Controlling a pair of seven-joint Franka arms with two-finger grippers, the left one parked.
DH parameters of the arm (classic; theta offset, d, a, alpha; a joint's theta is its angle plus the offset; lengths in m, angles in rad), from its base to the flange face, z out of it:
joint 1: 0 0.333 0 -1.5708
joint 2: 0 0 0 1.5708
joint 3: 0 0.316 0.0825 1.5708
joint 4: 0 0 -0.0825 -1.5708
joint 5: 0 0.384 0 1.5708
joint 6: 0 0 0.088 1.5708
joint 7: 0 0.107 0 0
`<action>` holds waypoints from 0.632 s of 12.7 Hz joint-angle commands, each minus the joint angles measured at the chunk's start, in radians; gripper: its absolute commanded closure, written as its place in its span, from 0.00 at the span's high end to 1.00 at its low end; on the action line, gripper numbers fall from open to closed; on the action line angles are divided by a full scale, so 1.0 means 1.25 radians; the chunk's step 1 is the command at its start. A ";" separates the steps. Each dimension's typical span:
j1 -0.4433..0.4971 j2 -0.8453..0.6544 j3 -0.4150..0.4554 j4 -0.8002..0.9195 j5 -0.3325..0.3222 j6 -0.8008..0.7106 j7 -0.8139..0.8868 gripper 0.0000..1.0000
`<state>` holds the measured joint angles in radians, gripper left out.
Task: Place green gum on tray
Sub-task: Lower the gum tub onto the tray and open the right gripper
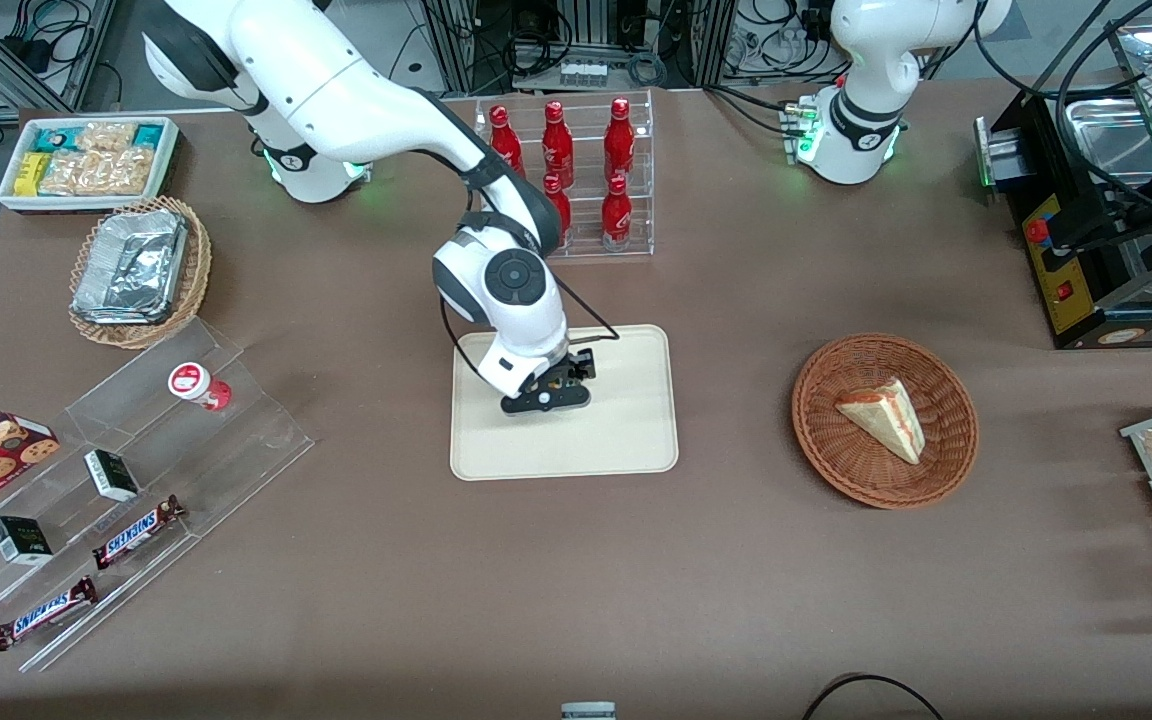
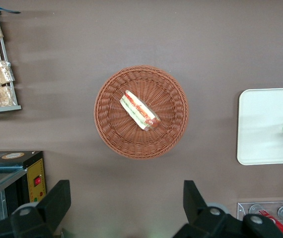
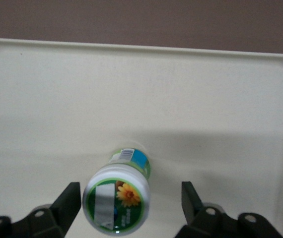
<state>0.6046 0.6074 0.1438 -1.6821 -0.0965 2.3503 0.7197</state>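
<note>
Standing upright on the tray (image 3: 42, 89), the green gum (image 3: 117, 204) is sitting between the released claw (image 3: 127, 210) fingers.
The claw is hovering low over the tray's middle, fingers spread, one touching the bottle or nearly so, the other apart from it. Bare tray is lying all round the bottle, its rim well off. On the worktop (image 1: 536, 580), a wicker basket (image 1: 946, 455) is lying at three o'clock.

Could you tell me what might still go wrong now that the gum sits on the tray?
The open gripper is low over the tray, its fingers either side of the green gum, one very close. A sideways drift while lifting could knock it over. Tipped, the round bottle might roll toward the low rim.
</note>
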 commanded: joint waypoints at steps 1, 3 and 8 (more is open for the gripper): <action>-0.031 -0.105 0.008 -0.015 -0.008 -0.103 -0.001 1.00; -0.047 -0.176 0.008 -0.018 0.010 -0.194 -0.034 1.00; -0.186 -0.384 0.006 -0.064 0.132 -0.407 -0.187 1.00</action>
<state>0.4301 0.2391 0.1447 -1.6865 0.0391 1.8958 0.5255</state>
